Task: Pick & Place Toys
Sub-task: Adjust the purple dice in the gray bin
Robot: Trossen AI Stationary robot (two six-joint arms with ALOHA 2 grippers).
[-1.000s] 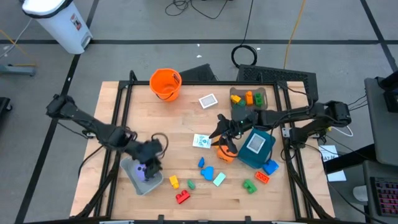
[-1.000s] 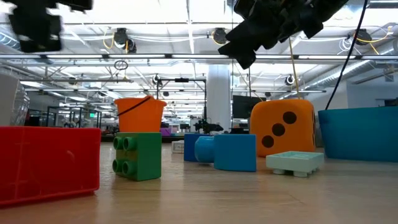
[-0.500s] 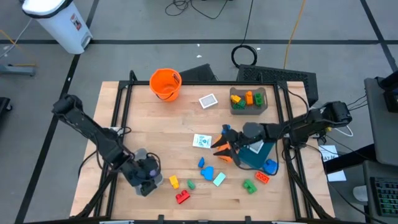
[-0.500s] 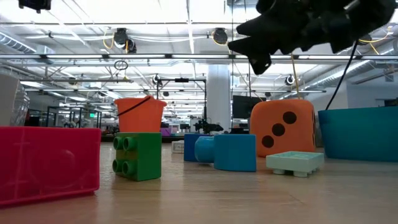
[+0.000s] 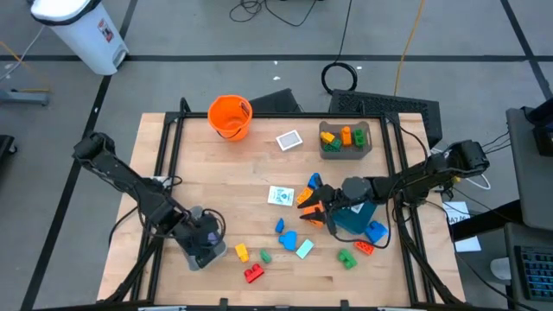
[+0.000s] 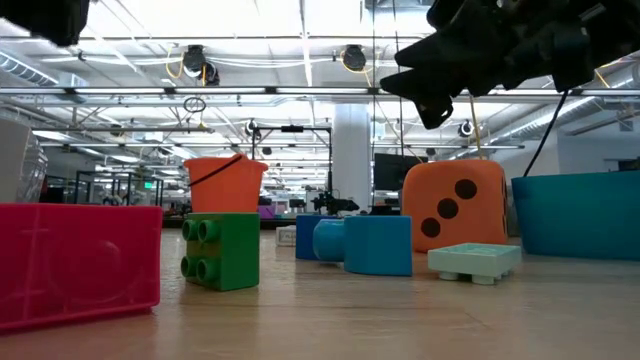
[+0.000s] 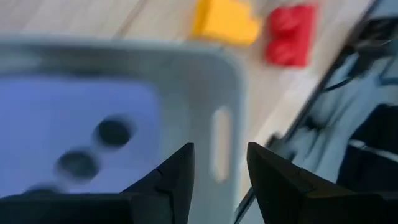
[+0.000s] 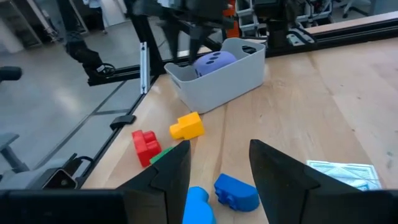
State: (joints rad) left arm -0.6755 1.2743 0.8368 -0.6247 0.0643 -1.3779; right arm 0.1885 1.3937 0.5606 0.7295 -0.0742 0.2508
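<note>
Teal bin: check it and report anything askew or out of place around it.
The teal plastic bin sits skewed to the wooden table's edges, unlike the squarely placed grey tray of blocks. A blue plastic block and a red plastic block lie just outside it. Nothing looks spilled or damaged.

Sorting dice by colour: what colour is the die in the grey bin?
Purple with dark dots; the die shows best in the right wrist view.
</note>
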